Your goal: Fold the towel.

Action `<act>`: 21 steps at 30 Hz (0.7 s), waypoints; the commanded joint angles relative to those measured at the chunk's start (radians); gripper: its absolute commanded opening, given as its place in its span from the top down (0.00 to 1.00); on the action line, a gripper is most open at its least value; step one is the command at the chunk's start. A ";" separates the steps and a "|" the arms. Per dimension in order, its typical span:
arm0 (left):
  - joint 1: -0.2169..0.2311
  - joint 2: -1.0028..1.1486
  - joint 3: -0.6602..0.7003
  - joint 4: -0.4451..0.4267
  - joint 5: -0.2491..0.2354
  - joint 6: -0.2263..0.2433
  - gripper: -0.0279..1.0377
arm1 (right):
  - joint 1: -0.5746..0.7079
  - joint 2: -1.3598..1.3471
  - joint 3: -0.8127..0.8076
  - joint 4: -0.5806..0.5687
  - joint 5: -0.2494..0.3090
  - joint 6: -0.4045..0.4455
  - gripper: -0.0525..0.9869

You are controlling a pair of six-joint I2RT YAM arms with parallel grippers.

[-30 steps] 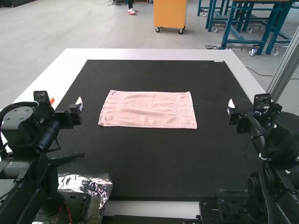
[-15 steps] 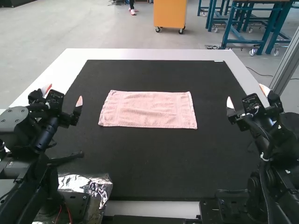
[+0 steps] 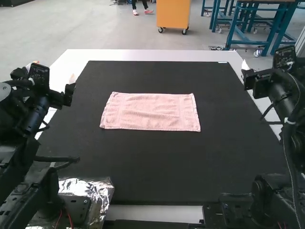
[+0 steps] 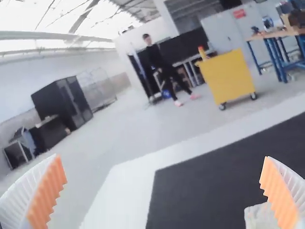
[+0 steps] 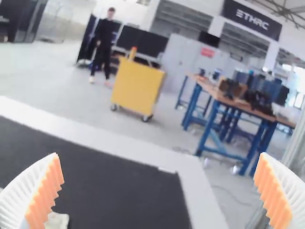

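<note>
Fingers (image 4: 45, 195) of the left gripper (image 3: 54, 71) stand wide apart, released, white and ribbed with orange pads that face each other across a bare gap. In the high view this gripper is at the table's (image 3: 59, 67) left side, well apart from the cloth. In the left wrist view a pale edge (image 4: 259, 217) shows just beside one finger; what it belongs to I cannot tell. Foil (image 3: 86, 188), crumpled and shiny, lies by the left arm's base, at the near left of the black mat (image 3: 152, 164).

Near the middle of the mat, a bit toward its far side, is the towel (image 3: 151, 112). It is pink and lies flat, a rectangle with its long sides running left to right and its near side slightly wider than the far one. Whether it is one layer or more I cannot tell.

At the table's right side is the right gripper (image 3: 257, 81), also released, its two fingers (image 5: 45, 195) spread far from each other, well apart from the towel.
</note>
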 commanded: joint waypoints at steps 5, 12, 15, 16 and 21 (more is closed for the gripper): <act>-0.007 0.505 0.361 -0.259 0.094 -0.354 0.07 | -0.012 0.388 0.216 -0.239 -0.068 0.262 0.07; -0.010 0.892 0.523 -0.379 0.141 -0.363 0.07 | -0.008 0.744 0.291 -0.387 -0.192 0.346 0.07; -0.024 1.025 0.557 -0.368 0.141 -0.365 0.07 | -0.012 0.879 0.312 -0.388 -0.271 0.391 0.07; -0.030 1.062 0.565 -0.354 0.141 -0.365 0.07 | -0.014 0.911 0.320 -0.382 -0.275 0.405 0.08; -0.067 1.211 0.615 -0.300 0.140 -0.363 0.07 | -0.005 1.025 0.348 -0.292 -0.275 0.411 0.08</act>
